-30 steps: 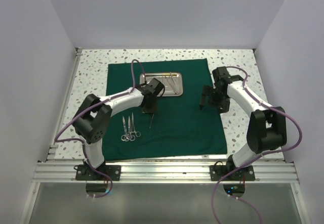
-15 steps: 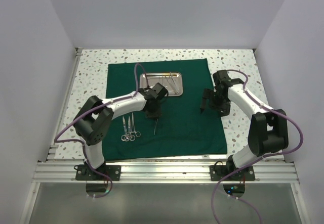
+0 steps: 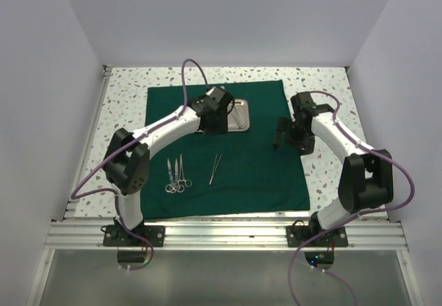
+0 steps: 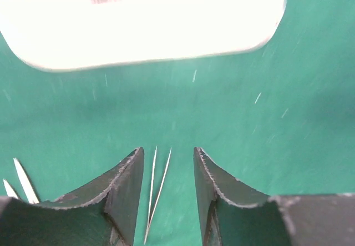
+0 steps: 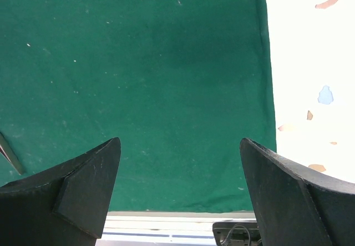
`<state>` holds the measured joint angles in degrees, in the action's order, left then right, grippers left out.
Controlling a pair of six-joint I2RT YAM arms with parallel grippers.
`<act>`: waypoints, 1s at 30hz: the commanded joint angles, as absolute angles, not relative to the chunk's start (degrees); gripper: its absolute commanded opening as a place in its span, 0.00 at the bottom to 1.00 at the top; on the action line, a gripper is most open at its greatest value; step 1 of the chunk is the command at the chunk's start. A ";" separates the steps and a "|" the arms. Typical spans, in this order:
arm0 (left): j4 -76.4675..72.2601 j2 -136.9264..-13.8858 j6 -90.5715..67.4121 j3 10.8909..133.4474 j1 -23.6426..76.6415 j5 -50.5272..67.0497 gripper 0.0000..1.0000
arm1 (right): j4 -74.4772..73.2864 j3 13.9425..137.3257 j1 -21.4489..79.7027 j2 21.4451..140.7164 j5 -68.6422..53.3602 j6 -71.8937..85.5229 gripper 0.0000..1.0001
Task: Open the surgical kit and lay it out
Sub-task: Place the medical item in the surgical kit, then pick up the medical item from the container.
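- Surgical kit's dark green cloth (image 3: 262, 175) lay spread flat on the speckled table (image 3: 124, 92). Only the right wrist view showed its near hem and right edge up close.
- Left gripper (image 4: 166, 185) hung over the cloth's far half, jaws spread and empty.
- Right gripper (image 5: 180, 179) hovered above the cloth's right part, jaws wide apart, holding nothing.
- Steel tray (image 3: 242, 119) sat on the cloth just beyond the left gripper. The top view showed slim instruments (image 3: 237, 104) inside it, the left wrist view only white glare.
- Scissors and forceps (image 3: 177, 176) lay side by side, left of the tweezers (image 3: 215, 169).
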<state>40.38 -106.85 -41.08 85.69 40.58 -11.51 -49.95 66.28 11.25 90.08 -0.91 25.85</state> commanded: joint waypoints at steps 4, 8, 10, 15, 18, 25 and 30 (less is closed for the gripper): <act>42.54 -115.64 -34.72 99.38 33.67 -12.66 0.41 | -51.85 68.38 11.60 88.24 0.78 26.54 0.92; 43.59 -121.54 -31.47 107.21 30.15 -12.48 0.40 | -52.38 68.12 11.43 86.40 1.93 27.25 0.92; 44.03 -125.57 -30.50 110.46 29.53 -12.83 0.40 | -52.56 67.94 11.51 85.96 2.20 27.42 0.92; 45.44 -132.71 -27.69 121.72 29.09 -12.75 0.40 | -53.09 67.24 11.51 84.99 3.07 27.60 0.93; 44.65 -135.00 -27.51 123.75 28.83 -12.13 0.40 | -53.70 67.24 11.51 84.99 3.86 27.60 0.93; 43.07 -137.28 -27.25 122.35 28.56 -12.04 0.40 | -54.67 68.90 11.43 86.22 4.66 26.63 0.93; 42.10 -138.08 -27.25 121.20 28.56 -11.60 0.39 | -54.67 69.43 11.51 87.10 4.39 26.28 0.93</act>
<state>43.81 -137.49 -28.62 120.75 28.84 -12.14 -53.69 67.02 11.25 86.65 3.55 26.94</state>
